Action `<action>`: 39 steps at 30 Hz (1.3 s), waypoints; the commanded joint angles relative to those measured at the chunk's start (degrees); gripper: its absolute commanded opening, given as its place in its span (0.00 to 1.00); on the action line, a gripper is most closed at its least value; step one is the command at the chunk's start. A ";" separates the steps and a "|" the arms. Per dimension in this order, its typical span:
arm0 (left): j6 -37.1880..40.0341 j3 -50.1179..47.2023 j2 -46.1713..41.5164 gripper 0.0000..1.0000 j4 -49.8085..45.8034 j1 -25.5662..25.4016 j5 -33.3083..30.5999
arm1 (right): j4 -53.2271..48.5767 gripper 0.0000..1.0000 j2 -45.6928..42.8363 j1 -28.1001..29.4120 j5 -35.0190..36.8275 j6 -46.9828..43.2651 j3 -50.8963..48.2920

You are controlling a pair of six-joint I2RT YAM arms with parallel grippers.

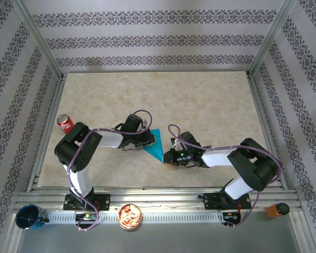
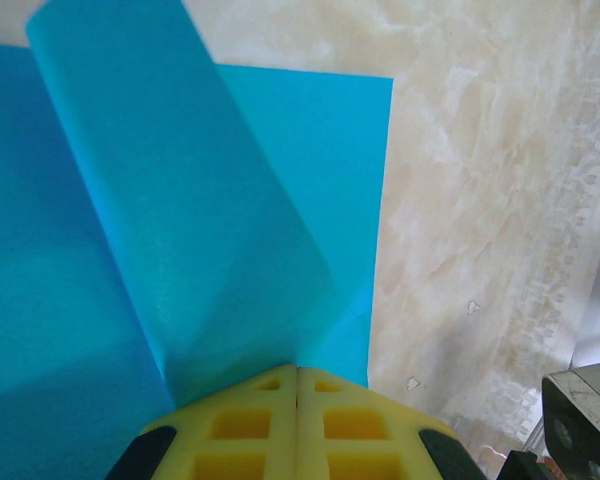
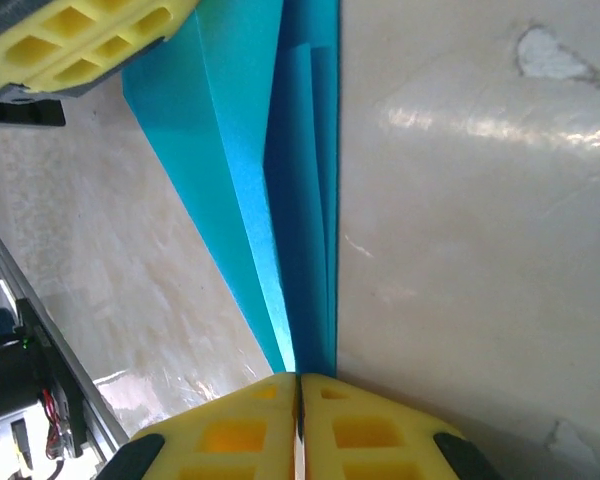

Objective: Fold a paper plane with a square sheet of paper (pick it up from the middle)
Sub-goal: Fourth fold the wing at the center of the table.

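Several folds done: left gripper (image 2: 298,372) pinches the thin turquoise-blue paper wedge (image 1: 157,143), right gripper is closing on its tip; wing folds seemingly remain.

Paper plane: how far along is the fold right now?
Done: the paper is already a layered, tapering wedge, with several folded edges stacked in the right wrist view. In hand: the left claw is shut on a raised flap, and the right claw is closing on the narrow end. Left: that flap isn't flat yet, so the final creases and a set-down likely remain.
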 commanded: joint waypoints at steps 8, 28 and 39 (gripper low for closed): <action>0.52 -1.19 1.72 0.00 -1.90 -0.82 -1.87 | -11.99 0.21 -10.48 -0.40 1.74 -2.23 2.41; 0.40 -1.27 2.00 0.00 -1.50 -0.82 -1.73 | -12.77 0.05 6.04 1.36 -1.34 -5.16 15.36; 0.39 -1.36 1.92 0.00 -1.53 -0.88 -1.78 | -11.24 0.05 7.71 1.31 -0.92 -4.43 11.54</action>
